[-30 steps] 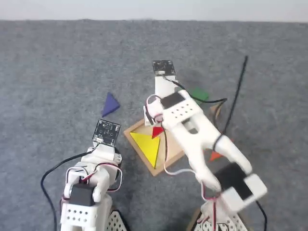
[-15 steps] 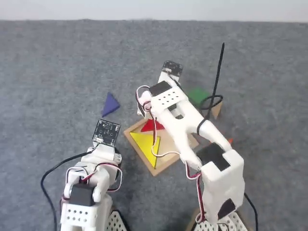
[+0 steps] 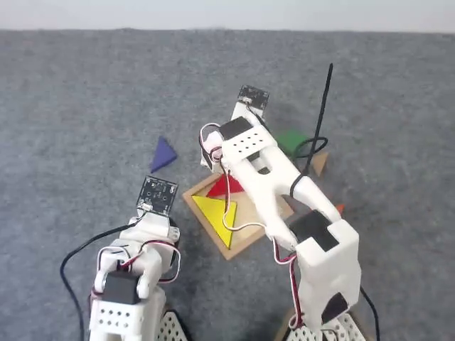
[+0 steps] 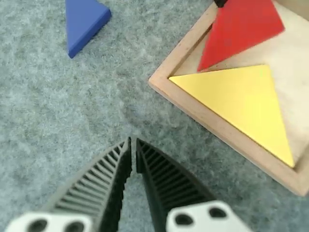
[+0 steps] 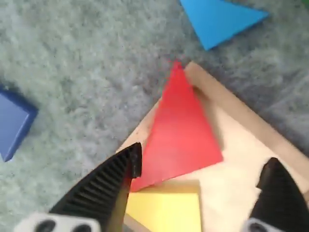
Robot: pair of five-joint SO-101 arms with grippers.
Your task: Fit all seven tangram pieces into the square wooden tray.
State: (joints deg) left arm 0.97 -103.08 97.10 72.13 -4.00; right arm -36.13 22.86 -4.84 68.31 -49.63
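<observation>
Right tool [image 5: 203,166]: wide open, nothing gripped. It hangs over the square wooden tray [image 3: 206,224], its fingers straddling the broad end of the red triangle [image 5: 181,135]. One fingertip [image 5: 131,157] sits at the red piece's corner by the tray rim; can't tell if it touches.

Red triangle is in the tray's 11 o'clock part, and its sharp tip looks to ride up on the rim. Yellow triangle [image 3: 217,211] lies flat in the tray, just at 6 o'clock of the red one, their edges near touching.

Left tool [image 4: 133,144]: nearly closed, only a thin slit between the jaws, holding nothing. It's over bare grey tabletop [image 3: 85,106], off the tray's 8 o'clock side and apart from the rim.

Loose pieces on the tabletop, relative to the tray:
- dark blue triangle [image 3: 164,151] at 10 o'clock
- green piece [image 3: 291,140] at 1 o'clock
- orange piece [image 3: 339,209] at 3 o'clock
- light blue triangle [image 5: 219,17] just beyond the corner the red tip points at
</observation>
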